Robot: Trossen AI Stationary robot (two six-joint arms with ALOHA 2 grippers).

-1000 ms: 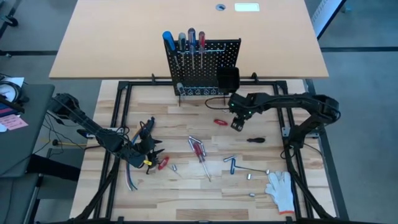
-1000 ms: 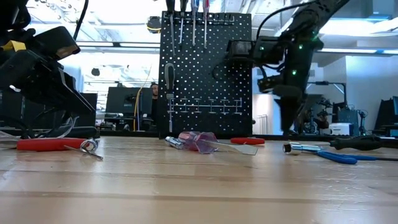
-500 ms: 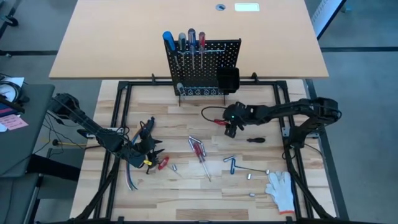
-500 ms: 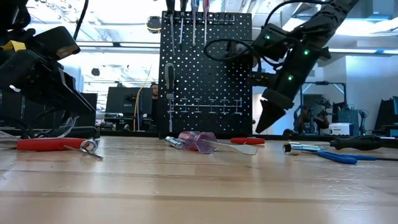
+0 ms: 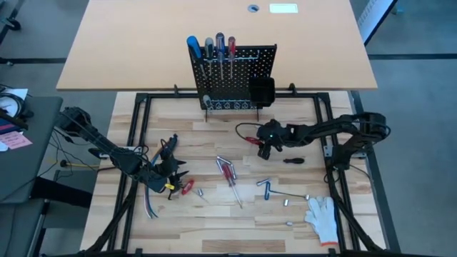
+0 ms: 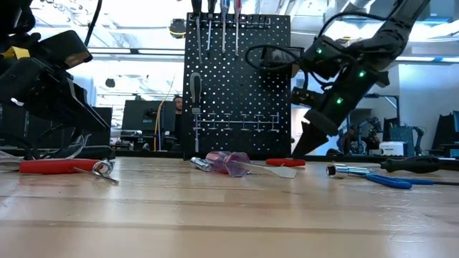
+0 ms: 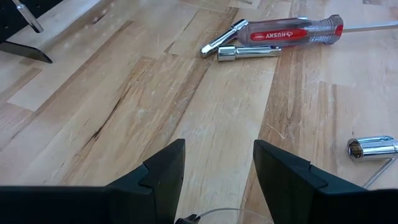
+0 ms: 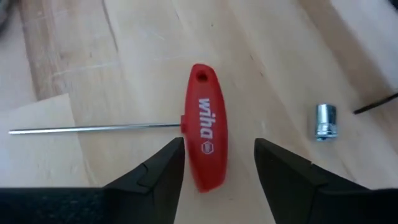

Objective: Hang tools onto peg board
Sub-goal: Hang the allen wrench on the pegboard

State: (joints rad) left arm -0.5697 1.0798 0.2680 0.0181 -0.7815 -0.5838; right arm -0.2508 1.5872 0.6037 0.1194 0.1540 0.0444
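Observation:
The black peg board (image 5: 232, 78) stands upright at the table's far side with several screwdrivers hung along its top; it also shows in the low view (image 6: 237, 86). A red T-handle key (image 8: 205, 146) lies flat on the table, its thin shaft pointing away from the handle. My right gripper (image 8: 217, 171) is open, low over the table, with a finger on either side of the red handle's near end and not touching it. It slants down from the right in the high view (image 5: 263, 148). My left gripper (image 7: 217, 180) is open and empty at the near left (image 5: 168, 171).
A red clear-handled screwdriver (image 5: 228, 171), a black screwdriver (image 5: 293, 160), a blue key (image 5: 264, 184), a second red T-handle key and small sockets (image 8: 325, 121) lie scattered on the table. A white glove (image 5: 323, 218) lies near right. Coloured cables (image 5: 148, 203) hang by the left arm.
My right gripper has gone toward the table's left edge and down, from beside the peg board's bin to just over the red T-handle key. It has tipped from pointing straight down to slanting down toward the left.

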